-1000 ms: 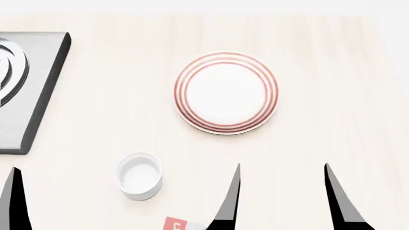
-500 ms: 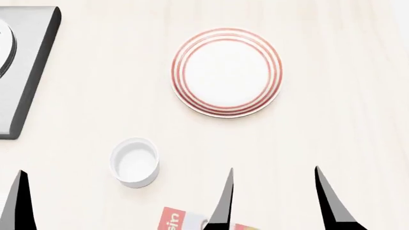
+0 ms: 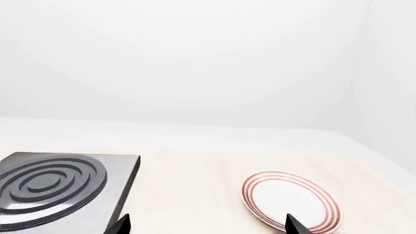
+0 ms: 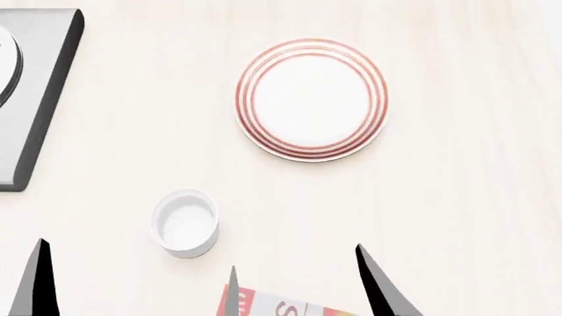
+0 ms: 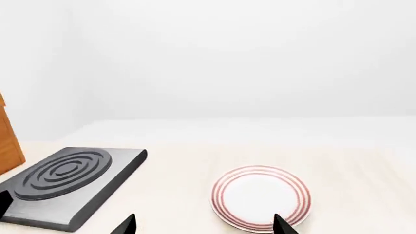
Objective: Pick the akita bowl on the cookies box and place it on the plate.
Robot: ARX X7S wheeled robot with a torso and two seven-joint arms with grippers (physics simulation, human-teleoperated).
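Observation:
The plate, white with red rings, lies on the pale table and holds nothing; it also shows as plate and plate. A red and white corner of the cookies box peeks in at the head view's lower edge. The akita bowl is out of view. My right gripper is open, its fingers astride that box corner, well short of the plate. In its wrist view the right gripper holds nothing. My left gripper is open and holds nothing too; one left fingertip shows low at the left.
A small plain white cup stands left of the box corner. A grey stove burner plate sits at the table's far left, also seen as the burner plate. A wooden edge stands beyond it.
The head view tilted down, then held. Since half a second ago my right gripper's fingers have slid left and lower in view, and more of the cookies box shows.

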